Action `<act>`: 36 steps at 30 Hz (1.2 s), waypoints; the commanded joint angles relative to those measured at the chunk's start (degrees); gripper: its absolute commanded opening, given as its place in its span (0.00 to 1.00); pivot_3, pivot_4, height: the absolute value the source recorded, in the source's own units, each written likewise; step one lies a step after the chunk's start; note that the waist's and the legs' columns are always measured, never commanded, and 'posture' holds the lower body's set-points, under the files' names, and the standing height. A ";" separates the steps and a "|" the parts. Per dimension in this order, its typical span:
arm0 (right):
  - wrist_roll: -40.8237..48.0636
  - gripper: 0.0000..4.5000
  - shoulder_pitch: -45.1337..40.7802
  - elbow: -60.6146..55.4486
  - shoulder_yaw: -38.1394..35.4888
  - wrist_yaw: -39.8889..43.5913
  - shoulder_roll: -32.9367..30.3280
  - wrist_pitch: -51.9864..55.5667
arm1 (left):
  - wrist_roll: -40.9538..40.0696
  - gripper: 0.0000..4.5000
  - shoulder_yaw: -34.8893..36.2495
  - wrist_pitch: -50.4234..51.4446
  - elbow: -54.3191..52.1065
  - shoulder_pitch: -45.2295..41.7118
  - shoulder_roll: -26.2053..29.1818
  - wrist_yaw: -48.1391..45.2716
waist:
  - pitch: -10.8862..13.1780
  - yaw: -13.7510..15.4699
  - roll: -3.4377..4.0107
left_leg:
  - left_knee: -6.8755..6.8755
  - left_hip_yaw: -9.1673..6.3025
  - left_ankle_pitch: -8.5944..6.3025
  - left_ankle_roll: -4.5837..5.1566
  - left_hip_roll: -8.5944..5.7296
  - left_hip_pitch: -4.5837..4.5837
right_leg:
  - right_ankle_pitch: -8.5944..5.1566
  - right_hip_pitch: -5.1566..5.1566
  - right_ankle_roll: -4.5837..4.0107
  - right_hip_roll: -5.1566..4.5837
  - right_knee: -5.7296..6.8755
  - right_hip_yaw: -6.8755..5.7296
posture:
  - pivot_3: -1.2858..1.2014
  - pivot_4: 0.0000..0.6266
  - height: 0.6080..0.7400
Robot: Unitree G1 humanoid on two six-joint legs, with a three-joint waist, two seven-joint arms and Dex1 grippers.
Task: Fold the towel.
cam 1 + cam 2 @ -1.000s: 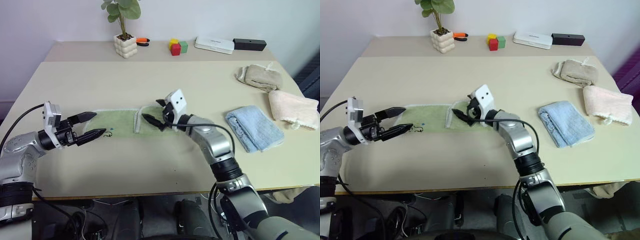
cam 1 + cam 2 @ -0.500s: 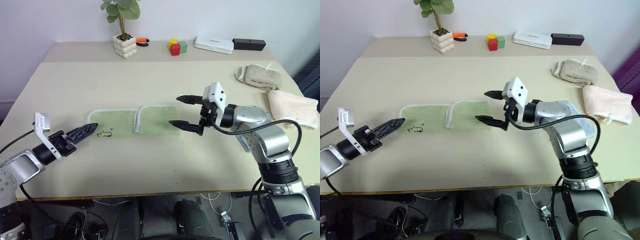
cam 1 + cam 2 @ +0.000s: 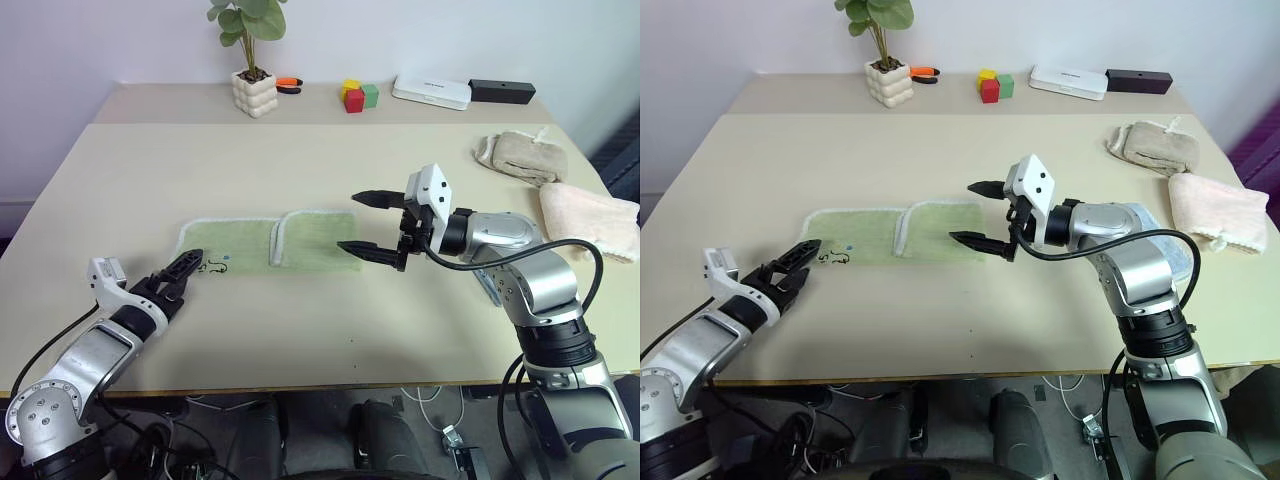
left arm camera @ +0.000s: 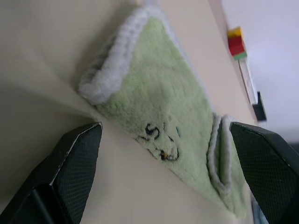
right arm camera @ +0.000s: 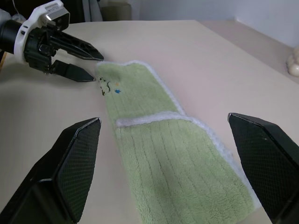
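Observation:
The light green towel (image 3: 300,240) lies flat near the table's middle, its right part folded over its left, with a whitish edge (image 3: 275,240) across it. A small dark embroidered mark (image 3: 212,266) sits near its front left corner. My left gripper (image 3: 182,273) is low over the table just off that corner, open, with nothing between its fingers. In the left wrist view the mark (image 4: 156,140) is close ahead. My right gripper (image 3: 352,221) hovers open above the towel's right end, empty. The right wrist view looks along the towel (image 5: 173,168) to the left gripper (image 5: 77,63).
At the back stand a potted plant (image 3: 251,92), coloured blocks (image 3: 355,95), a white box (image 3: 430,91) and a black box (image 3: 498,91). A beige towel (image 3: 520,155) and a pink towel (image 3: 590,215) lie at the right.
My right gripper left the folded edge and moved right and up, then kept still. My left gripper rolled, sank and drew back toward the towel's front left corner.

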 commanded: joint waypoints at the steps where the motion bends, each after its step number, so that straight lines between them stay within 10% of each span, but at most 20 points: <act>1: -0.28 0.99 -1.08 -0.96 -0.60 -0.92 0.07 -1.27 | 0.86 1.00 0.26 -4.22 3.06 -1.19 0.60 1.33 | 0.00 0.04 0.00 | 0.00 0.01 0.00 0.00 0.00 0.00 | -0.02 0.01 -0.05 0.00 0.00 0.00 | 0.52 0.24 0.96; 6: -1.00 1.00 -0.77 -1.04 -0.44 -1.93 0.15 -1.55 | -4.82 0.81 -3.47 -4.12 6.86 -5.41 0.02 2.03 | 0.00 0.16 0.00 | 0.01 -0.01 0.00 0.00 -0.01 0.03 | -0.01 0.08 -0.02 0.02 -0.05 -0.01 | 0.52 0.24 0.96; 13: -1.81 1.00 -0.56 -1.30 -0.69 -2.89 -0.17 -1.67 | -4.59 0.00 -6.33 -6.06 7.33 -7.53 0.10 1.98 | 0.00 0.08 0.00 | 0.00 -0.04 0.00 0.00 -0.01 0.02 | 0.05 0.17 0.09 0.03 -0.22 -0.05 | 0.52 0.24 0.96; 21: -0.26 1.00 3.54 -0.44 -5.89 -0.55 -5.95 -2.33 | -2.16 0.00 -9.06 -5.35 2.59 -11.43 4.56 -8.03 | 0.01 0.31 -0.01 | 0.00 -0.07 0.00 0.01 -0.03 0.02 | 0.05 0.30 0.05 0.03 -0.44 -0.11 | 0.52 0.24 0.96; 30: 1.45 1.00 8.19 -0.45 -10.16 1.06 -11.24 -1.87 | 32.26 0.00 -33.19 -10.56 -3.41 -16.43 19.96 -46.79 | 0.04 0.82 0.18 | -0.12 0.01 -0.03 0.00 -0.04 0.13 | -0.03 0.39 -0.16 0.06 -0.69 -0.12 | 0.52 0.24 0.96; 36: 1.05 1.00 9.34 -1.33 -10.30 -0.44 -10.97 -2.15 | 48.61 0.00 -45.49 -18.44 10.26 -27.89 14.89 -61.47 | 0.07 1.51 0.20 | -0.10 0.00 -0.03 0.01 -0.06 0.06 | -0.02 0.38 -0.16 0.06 -0.75 -0.12 | 0.52 0.24 0.96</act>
